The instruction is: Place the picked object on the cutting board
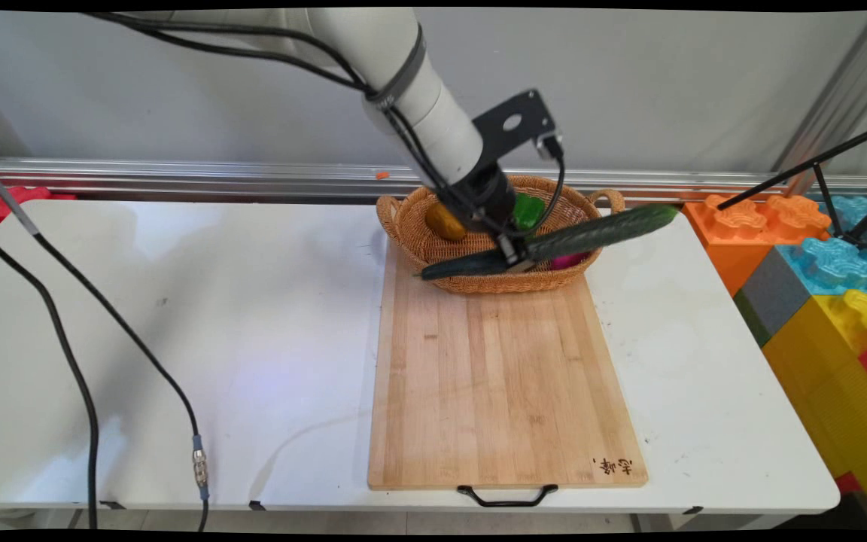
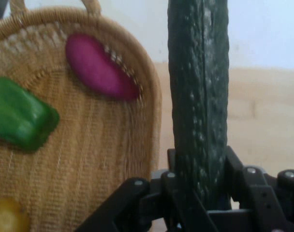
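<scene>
Pincer [image 1: 515, 258] closed around the long cucumber [image 1: 554, 245], held over the basket's [image 1: 479, 284] front rim at upper centre; we judge keeping it level clears the wicker.

This looked like a robotics lab or demo booth. A white surface [image 1: 177, 339] stood against a plain grey wall [image 1: 667, 83] with an aluminium rail [image 1: 177, 177], loose cables [image 1: 87, 406] trailed across it, and giant toy bricks [image 1: 832, 301] were stacked alongside.

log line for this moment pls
tool: shut on cucumber | cucumber: lifted, tilted over basket front rim | basket: green pepper, purple item, yellow item | under: cutting board
</scene>
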Tool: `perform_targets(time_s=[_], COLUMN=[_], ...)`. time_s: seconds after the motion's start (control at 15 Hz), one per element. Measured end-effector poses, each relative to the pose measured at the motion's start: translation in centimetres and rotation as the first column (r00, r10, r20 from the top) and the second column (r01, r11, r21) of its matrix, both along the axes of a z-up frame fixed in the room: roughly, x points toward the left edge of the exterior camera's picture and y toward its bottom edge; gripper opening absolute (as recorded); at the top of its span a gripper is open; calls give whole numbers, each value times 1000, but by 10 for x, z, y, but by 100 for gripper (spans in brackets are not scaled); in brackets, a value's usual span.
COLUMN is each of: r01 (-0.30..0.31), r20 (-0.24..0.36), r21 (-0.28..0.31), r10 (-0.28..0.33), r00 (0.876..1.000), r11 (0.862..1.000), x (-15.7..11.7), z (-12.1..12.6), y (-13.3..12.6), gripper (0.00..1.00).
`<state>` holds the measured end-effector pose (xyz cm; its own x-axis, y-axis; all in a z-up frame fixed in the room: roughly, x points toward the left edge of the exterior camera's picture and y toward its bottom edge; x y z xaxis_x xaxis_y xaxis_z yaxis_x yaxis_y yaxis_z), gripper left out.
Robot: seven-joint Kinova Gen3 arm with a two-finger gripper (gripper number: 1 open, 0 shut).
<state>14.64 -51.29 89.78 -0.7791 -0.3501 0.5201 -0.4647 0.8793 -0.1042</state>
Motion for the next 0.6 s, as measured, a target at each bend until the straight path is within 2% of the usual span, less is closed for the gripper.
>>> perform_targets(time_s=[0.33,0.6], r01=[17,25], r20=[109,145], r21=[32,60], r10=[-21,-33], r00=[994,989], r11=[999,998], x=[5,7], z=[-36,-69], y=[8,9], gripper=[0,0])
